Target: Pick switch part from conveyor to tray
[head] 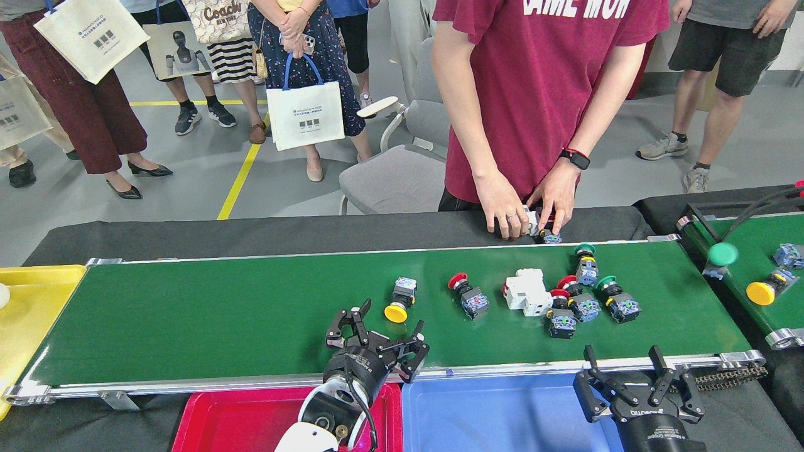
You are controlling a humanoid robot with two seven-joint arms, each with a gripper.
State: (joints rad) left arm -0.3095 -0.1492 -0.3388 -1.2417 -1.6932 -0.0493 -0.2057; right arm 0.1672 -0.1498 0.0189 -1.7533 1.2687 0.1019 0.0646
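On the dark-green conveyor [220,314] lie several switch parts: a yellow-capped one [400,300], a red-capped one [468,295], a white block [526,292] and a cluster of red- and green-capped ones [581,300]. My left gripper [381,331] is open over the belt's near edge, just below and left of the yellow-capped part, not touching it. My right gripper [624,363] is open at the near rail, below the cluster, with nothing in it. A red tray [245,417] and a blue tray [502,414] sit in front of the belt.
A person in a red shirt has both hands [527,213] on parts at the belt's far edge. A yellow tray [31,307] lies at the left end. A second green belt [754,263] with more parts runs at the right. Bystanders stand behind.
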